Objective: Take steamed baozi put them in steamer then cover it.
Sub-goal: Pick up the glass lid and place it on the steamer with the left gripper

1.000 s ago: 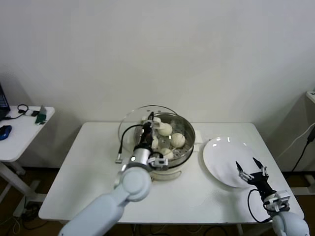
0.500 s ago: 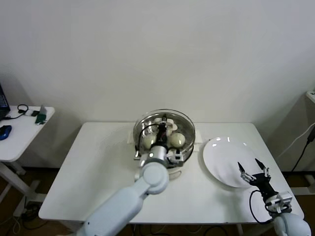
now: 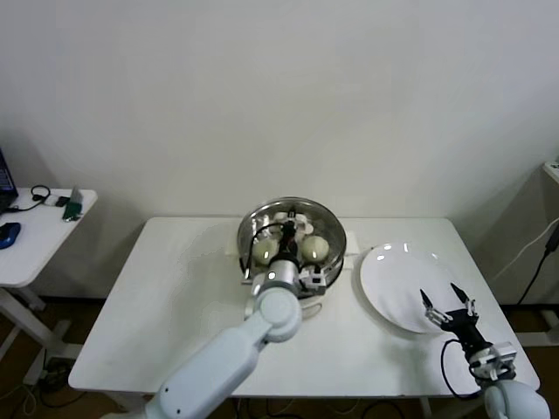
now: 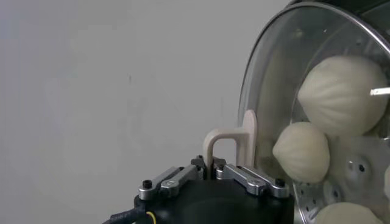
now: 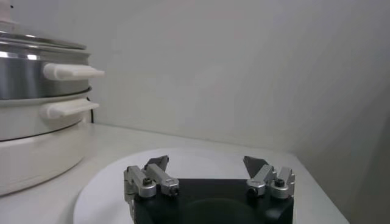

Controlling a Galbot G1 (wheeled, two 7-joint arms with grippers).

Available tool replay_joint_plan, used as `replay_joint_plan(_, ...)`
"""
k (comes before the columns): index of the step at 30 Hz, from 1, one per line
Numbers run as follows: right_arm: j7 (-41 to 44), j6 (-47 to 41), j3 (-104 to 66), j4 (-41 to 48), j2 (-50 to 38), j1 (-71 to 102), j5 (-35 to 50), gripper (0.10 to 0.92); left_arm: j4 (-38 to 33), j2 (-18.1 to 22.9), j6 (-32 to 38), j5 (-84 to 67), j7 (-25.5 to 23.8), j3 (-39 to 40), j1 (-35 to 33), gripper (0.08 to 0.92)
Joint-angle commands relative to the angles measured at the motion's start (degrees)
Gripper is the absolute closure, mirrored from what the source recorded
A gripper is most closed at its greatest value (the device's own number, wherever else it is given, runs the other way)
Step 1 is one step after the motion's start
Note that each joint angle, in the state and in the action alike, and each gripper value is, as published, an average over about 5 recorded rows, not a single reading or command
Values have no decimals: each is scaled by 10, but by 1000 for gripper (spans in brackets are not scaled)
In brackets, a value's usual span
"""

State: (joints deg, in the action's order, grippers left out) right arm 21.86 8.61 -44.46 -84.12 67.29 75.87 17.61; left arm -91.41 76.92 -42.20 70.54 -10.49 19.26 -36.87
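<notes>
The steel steamer (image 3: 334,262) stands at the middle back of the white table, and it also shows in the right wrist view (image 5: 30,73). The round glass lid (image 3: 325,218) lies over it. My left gripper (image 3: 286,232) is shut on the lid's cream handle (image 4: 228,141). Several cream-white baozi (image 3: 314,248) show through the glass (image 4: 274,79); two clear ones are a large bun (image 4: 341,94) and a smaller one (image 4: 301,152). My right gripper (image 3: 447,304) is open and empty over the near edge of the white plate (image 3: 393,279).
The white plate (image 5: 201,155) lies to the right of the steamer with nothing on it. The steamer's two white side handles (image 5: 70,72) point toward the plate. A side table (image 3: 39,231) with small items stands far left. Bare tabletop (image 3: 175,297) lies to the left.
My left gripper has carried the glass lid from the steamer's back left to the right and down over the steamer. The right arm has barely moved.
</notes>
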Motion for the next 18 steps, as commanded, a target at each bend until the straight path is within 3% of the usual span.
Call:
replay_joint_plan(1,3,0,1,1,2,-1,-1,203,17,4,-28,-11,20,3,1,853)
replay_joint_plan(18,8,1,-3,3,10,-3,-4,203,26,5,-28,-20,33,5,-2,852)
